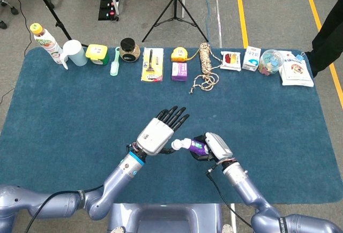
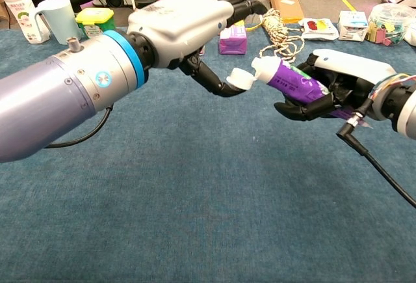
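Head view showed the right hand (image 1: 213,146) wrapped around a purple tube (image 1: 196,147) above the blue worktop (image 1: 64,115), the tube's long axis running leftward so its white cap (image 1: 177,144) pointed at the left hand (image 1: 155,135); that hand's fingers (image 1: 174,117) were spread, holding nothing, and it was the nearer one to the cap. Chest view showed what the head view hid: the left thumb tip touched the cap (image 2: 242,79) from below while the other fingers (image 2: 244,2) stretched above it, and the tube (image 2: 289,81) lay tilted, cap end highest, clear of the worktop (image 2: 195,198)
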{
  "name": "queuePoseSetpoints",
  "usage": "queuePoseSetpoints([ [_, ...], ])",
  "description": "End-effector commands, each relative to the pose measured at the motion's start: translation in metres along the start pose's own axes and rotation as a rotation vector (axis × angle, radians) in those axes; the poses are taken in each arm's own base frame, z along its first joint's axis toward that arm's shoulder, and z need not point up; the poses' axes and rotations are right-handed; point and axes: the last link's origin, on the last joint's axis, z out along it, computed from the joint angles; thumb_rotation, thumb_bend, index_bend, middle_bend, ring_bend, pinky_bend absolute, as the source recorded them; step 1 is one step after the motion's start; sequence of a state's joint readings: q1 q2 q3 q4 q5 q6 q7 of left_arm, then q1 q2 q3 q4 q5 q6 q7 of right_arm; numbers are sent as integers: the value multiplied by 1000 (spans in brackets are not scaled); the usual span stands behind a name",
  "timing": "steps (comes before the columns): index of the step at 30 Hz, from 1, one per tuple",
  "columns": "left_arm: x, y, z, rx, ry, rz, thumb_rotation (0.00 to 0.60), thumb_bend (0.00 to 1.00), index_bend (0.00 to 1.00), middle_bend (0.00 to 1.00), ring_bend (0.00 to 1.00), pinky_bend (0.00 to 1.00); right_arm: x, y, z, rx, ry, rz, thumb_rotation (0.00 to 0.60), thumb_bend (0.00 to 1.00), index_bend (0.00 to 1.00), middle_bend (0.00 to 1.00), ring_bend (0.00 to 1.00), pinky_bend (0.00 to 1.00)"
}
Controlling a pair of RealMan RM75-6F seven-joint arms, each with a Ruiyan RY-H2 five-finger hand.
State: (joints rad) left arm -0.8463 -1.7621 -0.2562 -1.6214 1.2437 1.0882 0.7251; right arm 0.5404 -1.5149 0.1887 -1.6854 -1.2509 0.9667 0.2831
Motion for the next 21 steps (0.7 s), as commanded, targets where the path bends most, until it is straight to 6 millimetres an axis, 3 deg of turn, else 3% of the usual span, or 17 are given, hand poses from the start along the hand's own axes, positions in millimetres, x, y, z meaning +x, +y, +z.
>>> queuePoseSetpoints([
  [1, 3, -2, 1, 7, 7, -5, 421, 216, 0, 0, 0, 175, -2, 1, 0, -1, -7, -17, 600, 461, 794, 840, 900, 1000],
  [21, 13, 6, 12, 3, 2, -53, 422, 216, 0, 0, 0, 175, -9, 0, -2, 6, -24, -68, 600, 463, 800, 847, 910, 1000],
])
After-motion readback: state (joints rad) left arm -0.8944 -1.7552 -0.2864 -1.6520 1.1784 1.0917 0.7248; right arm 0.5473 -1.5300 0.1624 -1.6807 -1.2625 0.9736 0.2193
